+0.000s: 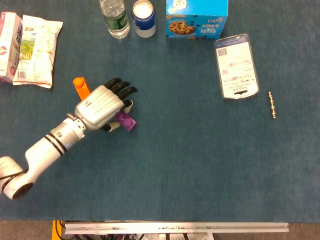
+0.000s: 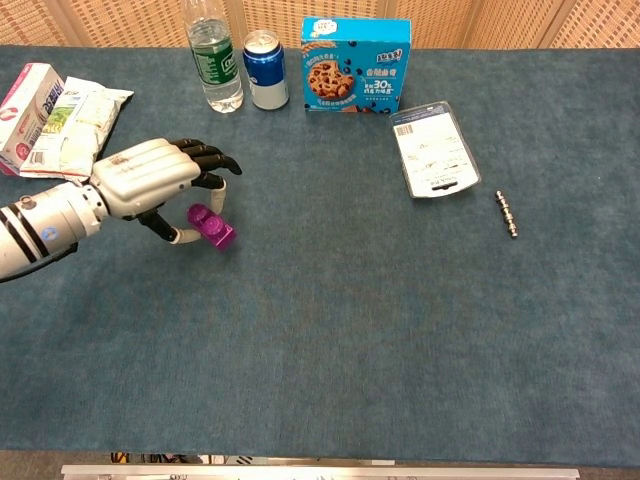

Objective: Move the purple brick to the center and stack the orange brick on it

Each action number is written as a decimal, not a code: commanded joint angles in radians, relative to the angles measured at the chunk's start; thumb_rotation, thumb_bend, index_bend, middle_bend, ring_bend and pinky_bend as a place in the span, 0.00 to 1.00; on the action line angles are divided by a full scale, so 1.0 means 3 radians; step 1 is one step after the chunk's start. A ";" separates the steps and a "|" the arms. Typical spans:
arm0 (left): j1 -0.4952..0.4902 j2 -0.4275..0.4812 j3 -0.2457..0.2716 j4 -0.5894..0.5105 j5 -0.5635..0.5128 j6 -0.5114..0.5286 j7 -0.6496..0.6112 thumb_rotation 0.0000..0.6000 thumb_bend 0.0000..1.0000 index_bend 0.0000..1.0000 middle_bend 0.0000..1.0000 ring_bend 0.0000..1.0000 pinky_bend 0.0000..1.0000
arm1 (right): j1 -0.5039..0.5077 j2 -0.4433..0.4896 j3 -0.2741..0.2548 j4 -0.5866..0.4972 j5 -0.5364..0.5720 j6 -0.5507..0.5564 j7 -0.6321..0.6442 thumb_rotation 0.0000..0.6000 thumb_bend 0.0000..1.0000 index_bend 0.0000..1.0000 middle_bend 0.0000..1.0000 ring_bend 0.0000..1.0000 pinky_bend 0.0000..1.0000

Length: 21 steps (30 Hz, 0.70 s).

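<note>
On the left half of the table, your left hand holds the purple brick, pinched between thumb and fingers with the knuckles on top, so that the brick hangs below the palm with most of its body exposed on the side facing the table's middle. In the chest view the purple brick appears slightly tilted and just above or at the cloth; you cannot tell from these pictures whether it touches. That grip from the side makes sense: it leaves the underside free for setting the brick flat at the centre, which lies well to the right of the hand. The orange brick lies on the cloth just behind the wrist side of the hand, apart from it, waiting for the stacking step. The bottle, can and cookie box stand along the far edge, clear of the likely path. Your right hand is not visible in either view.
</note>
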 commanded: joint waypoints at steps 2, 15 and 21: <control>-0.0135 -0.0087 -0.0021 0.0133 0.0005 -0.0123 -0.0022 1.00 0.24 0.50 0.17 0.11 0.12 | -0.0011 0.0006 -0.0001 0.0004 0.0003 0.0011 0.0007 1.00 0.18 0.30 0.35 0.32 0.40; -0.0444 -0.0273 -0.0062 0.0438 -0.0095 -0.0387 -0.0275 1.00 0.24 0.50 0.17 0.11 0.10 | -0.0048 0.0012 -0.0001 0.0022 0.0032 0.0029 0.0022 1.00 0.18 0.30 0.35 0.32 0.40; -0.0527 -0.0367 -0.0085 0.0609 -0.0200 -0.0484 -0.0398 1.00 0.24 0.49 0.17 0.11 0.10 | -0.0060 0.0016 0.0002 0.0026 0.0037 0.0040 0.0019 1.00 0.18 0.30 0.35 0.32 0.40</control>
